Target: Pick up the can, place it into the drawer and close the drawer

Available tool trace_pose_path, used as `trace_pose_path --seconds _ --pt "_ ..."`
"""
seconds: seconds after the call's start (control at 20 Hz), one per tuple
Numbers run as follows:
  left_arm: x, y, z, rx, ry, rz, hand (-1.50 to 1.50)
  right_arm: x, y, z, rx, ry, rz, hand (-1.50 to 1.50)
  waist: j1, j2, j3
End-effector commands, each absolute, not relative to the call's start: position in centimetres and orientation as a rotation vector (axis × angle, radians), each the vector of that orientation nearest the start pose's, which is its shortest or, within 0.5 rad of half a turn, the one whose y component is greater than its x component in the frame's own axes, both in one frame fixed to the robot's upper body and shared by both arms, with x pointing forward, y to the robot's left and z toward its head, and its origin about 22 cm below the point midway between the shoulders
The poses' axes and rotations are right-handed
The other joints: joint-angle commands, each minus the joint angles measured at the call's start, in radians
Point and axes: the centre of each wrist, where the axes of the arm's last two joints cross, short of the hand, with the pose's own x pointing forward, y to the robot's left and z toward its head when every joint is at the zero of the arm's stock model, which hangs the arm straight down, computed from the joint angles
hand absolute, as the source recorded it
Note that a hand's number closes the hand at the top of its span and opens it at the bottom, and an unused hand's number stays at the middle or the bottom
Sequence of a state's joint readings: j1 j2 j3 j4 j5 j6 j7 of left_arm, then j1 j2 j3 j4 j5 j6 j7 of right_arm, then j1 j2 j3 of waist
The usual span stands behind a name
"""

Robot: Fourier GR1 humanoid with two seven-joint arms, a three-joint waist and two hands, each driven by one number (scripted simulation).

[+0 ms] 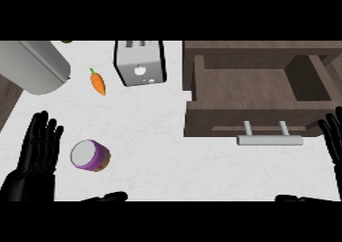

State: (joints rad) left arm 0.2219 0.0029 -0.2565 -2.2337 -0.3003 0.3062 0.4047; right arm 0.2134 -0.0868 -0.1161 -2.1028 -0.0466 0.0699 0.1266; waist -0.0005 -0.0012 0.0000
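We see the left robot hand (36, 146) open, fingers straight, at the near left of the white worktop (153, 142). The right robot hand (337, 142) is open too, though cut off by the right edge. The can (89, 155) lies tipped just right of the left hand, apart from it — untouched. Further right stands the open drawer (261, 87), its handle (269, 139) toward us. Far off lie a carrot (97, 82), a toaster (140, 62) and a grey cylinder (33, 66) — partly cropped.

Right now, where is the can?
In the head view, the can stands on the counter at lower left, beside the left hand.
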Motion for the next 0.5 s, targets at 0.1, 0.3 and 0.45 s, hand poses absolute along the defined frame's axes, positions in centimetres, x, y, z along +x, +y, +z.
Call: trace_pose_path --seconds 0.1,0.3,0.45 --pt "17.1 21.0 10.2 0.306 -1.652 0.146 -1.5 16.1 -27.8 8.6 -0.163 -1.779 0.027 -1.5 -0.001 0.001 0.0" --pt "18.1 20.9 9.7 0.287 -1.64 0.143 -1.5 16.8 -28.4 8.8 -0.161 -1.801 -0.01 -1.5 -0.001 0.001 0.0" --pt "19.0 20.8 8.5 0.291 -1.624 0.125 -1.5 17.5 -28.6 7.3 -0.168 -1.773 0.021 -1.5 0.0 0.001 0.0"
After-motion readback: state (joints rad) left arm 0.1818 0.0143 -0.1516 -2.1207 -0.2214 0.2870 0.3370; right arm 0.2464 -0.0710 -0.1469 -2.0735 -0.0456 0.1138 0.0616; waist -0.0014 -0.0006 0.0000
